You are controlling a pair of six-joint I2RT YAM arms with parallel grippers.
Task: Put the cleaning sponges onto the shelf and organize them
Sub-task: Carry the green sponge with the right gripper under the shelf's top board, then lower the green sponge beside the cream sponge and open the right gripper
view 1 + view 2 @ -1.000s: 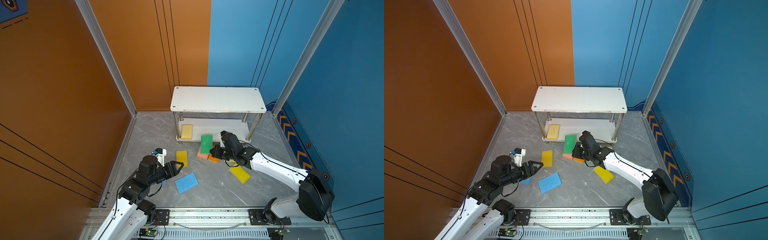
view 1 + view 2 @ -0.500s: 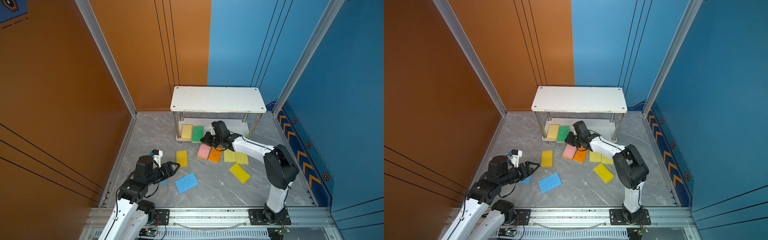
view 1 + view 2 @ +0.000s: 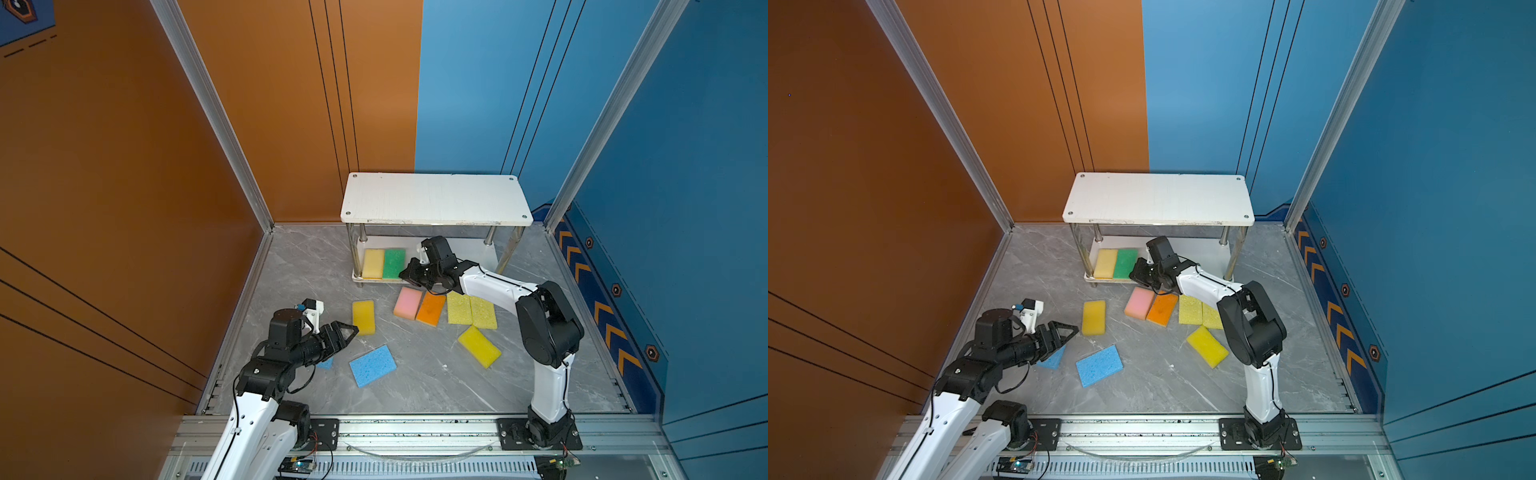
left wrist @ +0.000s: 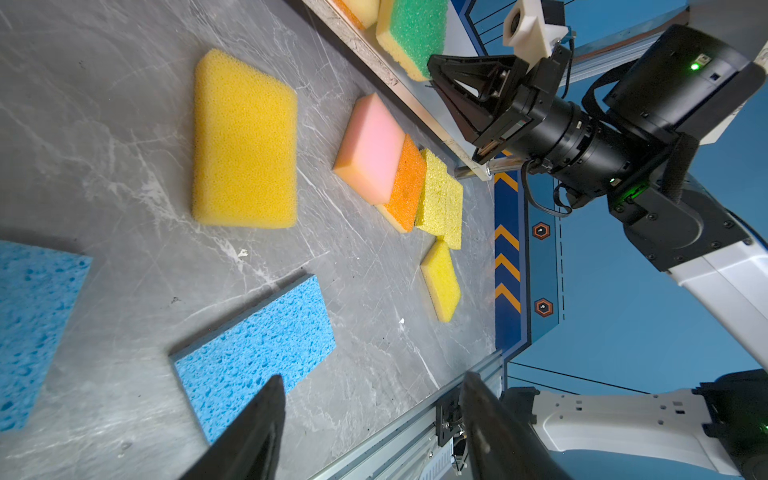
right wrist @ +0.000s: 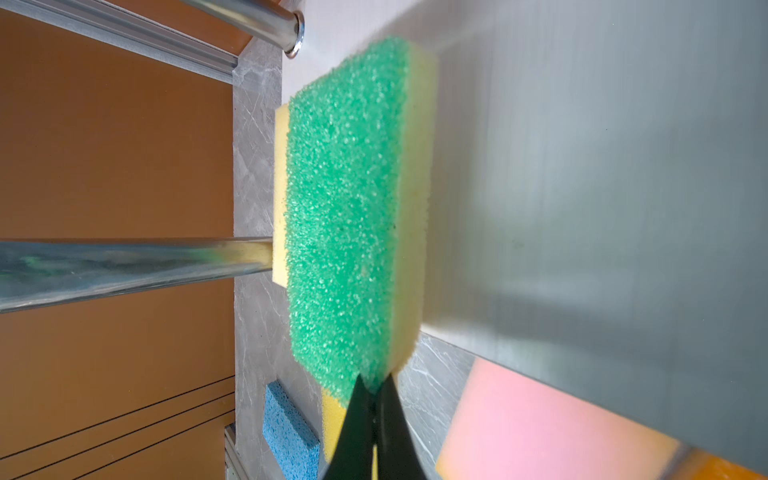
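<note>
The shelf (image 3: 434,198) stands at the back, with a yellow sponge flat on its lower board (image 3: 478,254) and a green sponge held just over the board. My right gripper (image 3: 405,274) is shut, pinching the green sponge's (image 5: 353,199) near edge. On the floor lie a yellow (image 3: 363,316), a pink (image 3: 408,303) and an orange sponge (image 3: 431,308). Beside them are two coarse yellow ones (image 3: 459,307) and another yellow (image 3: 478,346). My left gripper (image 3: 347,332) hovers open and empty. Near it lie a light blue sponge (image 3: 372,365) and a second blue one (image 3: 325,364), partly hidden.
Shiny shelf posts (image 3: 356,253) flank the lower board. An orange wall (image 3: 124,208) closes the left side and a blue wall (image 3: 685,208) the right. An aluminium rail (image 3: 415,428) runs along the front edge.
My right gripper carried the already lifted green sponge in over the lower board, beside the yellow one. The left gripper stayed open near the blue sponges, shifting only slightly.
</note>
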